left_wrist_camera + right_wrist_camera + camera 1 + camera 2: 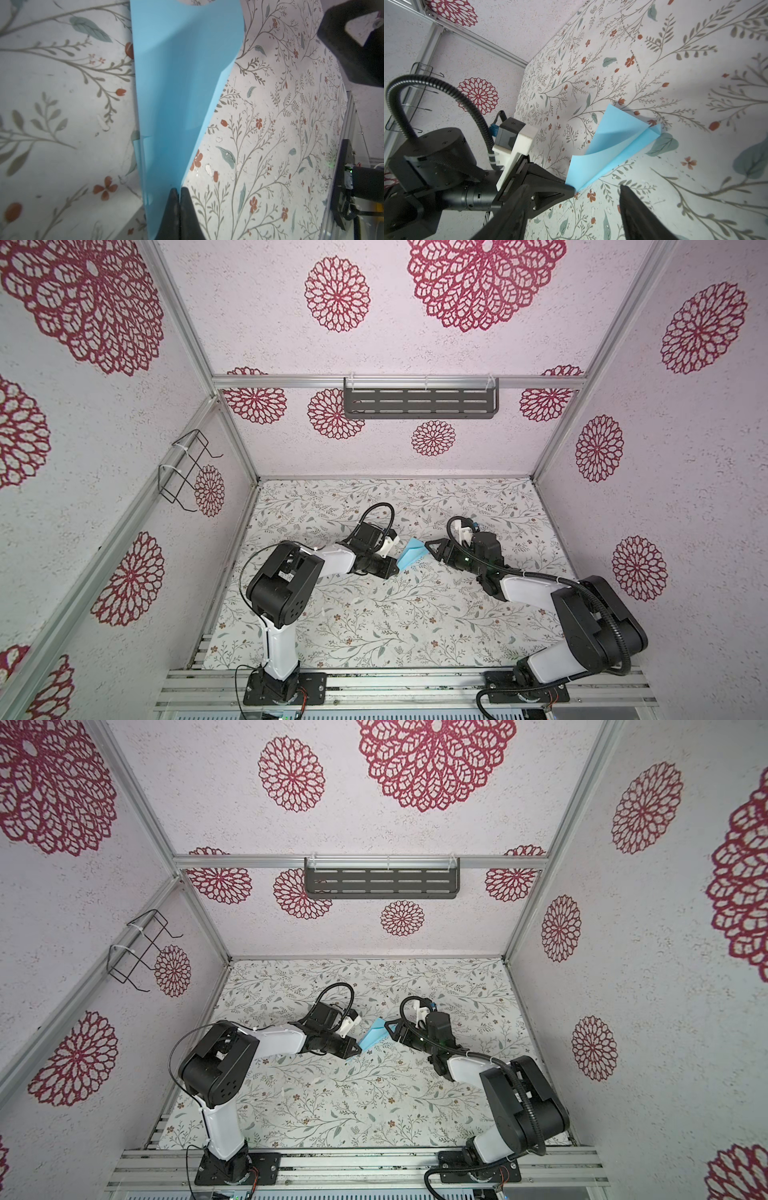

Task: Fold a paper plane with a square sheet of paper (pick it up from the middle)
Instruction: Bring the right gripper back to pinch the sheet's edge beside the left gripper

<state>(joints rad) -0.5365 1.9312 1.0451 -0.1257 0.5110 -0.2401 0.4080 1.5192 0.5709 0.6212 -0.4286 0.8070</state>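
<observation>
I see the paper plane [618, 145] as smooth, matt paper. The floral tabletop [654, 52] looks faintly glossy, perhaps vinyl.

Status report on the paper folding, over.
Left end effector shut on paper, partly folded. Right end effector open, close to paper, not gripping. Nothing in the way.

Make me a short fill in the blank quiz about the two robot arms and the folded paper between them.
1. The left gripper is shut on the folded paper, whose colour is ___.
2. The jaws of the right gripper stand ___.
3. The dark slotted shelf hangs on the back ___.

Missing words: blue; open; wall.
</observation>
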